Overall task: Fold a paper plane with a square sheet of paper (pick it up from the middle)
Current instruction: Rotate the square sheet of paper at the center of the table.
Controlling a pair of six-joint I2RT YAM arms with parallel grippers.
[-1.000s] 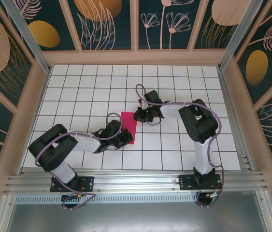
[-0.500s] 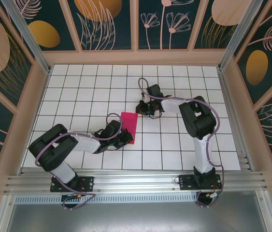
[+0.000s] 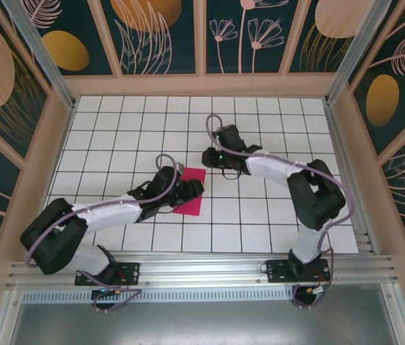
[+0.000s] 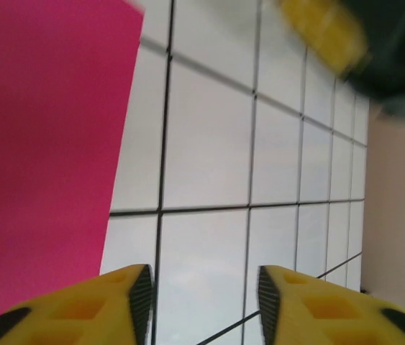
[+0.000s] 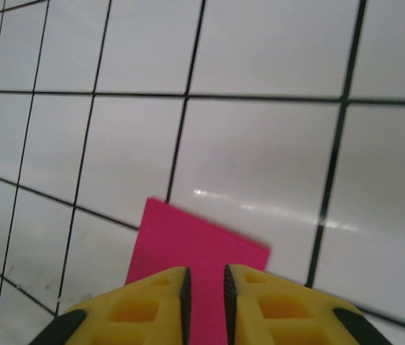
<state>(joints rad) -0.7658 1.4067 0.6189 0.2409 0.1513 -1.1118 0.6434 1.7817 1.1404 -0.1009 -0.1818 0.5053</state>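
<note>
Yellow-fingered, the left pincer (image 4: 202, 287) stands spread, nothing between its jaws, over bare white tile of the bench (image 3: 260, 208), beside the long edge of the paper (image 3: 188, 205). That magenta-pink paper lies flat mid-bench as a folded narrow strip, running away from the arms. At its far end the right pincer (image 5: 206, 277) hangs low, fingers parted by a slim gap with pink showing through.

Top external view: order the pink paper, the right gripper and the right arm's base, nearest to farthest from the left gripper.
1. pink paper, partly beneath the left gripper.
2. right gripper, just beyond, rightward.
3. right arm's base, near edge, far right.
</note>
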